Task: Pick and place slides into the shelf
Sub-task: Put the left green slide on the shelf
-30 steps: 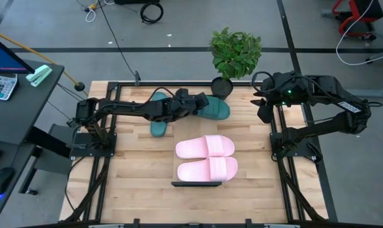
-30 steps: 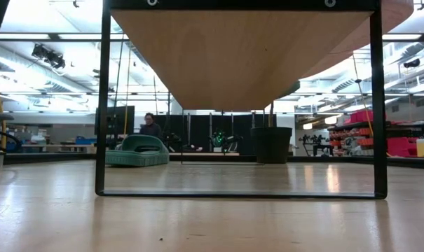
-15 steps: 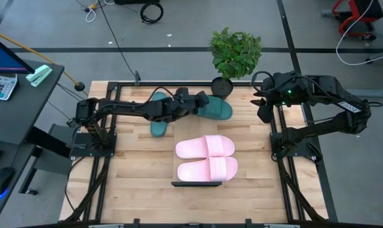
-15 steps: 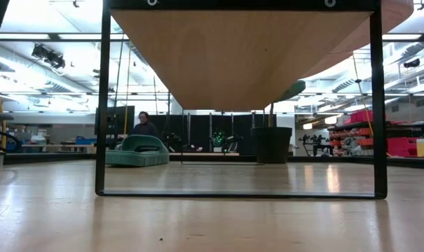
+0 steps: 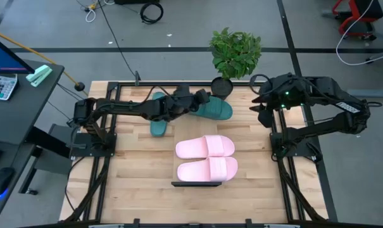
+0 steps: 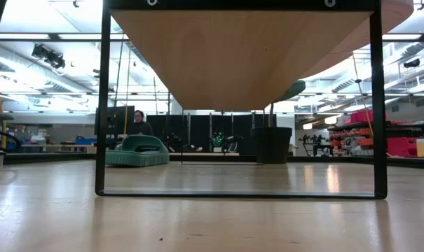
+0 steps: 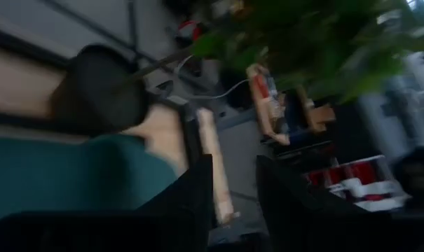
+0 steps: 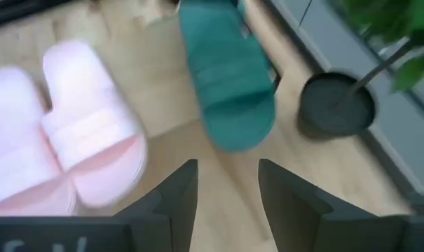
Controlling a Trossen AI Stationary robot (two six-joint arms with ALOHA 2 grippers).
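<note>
The two light pink soft slides (image 5: 206, 158) lie side by side on the long narrow light wood shelf (image 5: 197, 183), touching each other. On the far end of the shelf, toward the potted green plant (image 5: 234, 54), one dark teal green slide (image 5: 214, 109) lies flat just beside the plant's dark pot. The second dark teal slide (image 5: 157, 118) lies farther from the plant, partly hidden under the left arm. The left gripper (image 5: 200, 100) sits at the edge of the teal slide nearest the plant; its fingers are parted, not clamped on it. The right gripper (image 8: 227, 183) hangs on the other side of the plant from the left arm, fingers apart and holding nothing.
</note>
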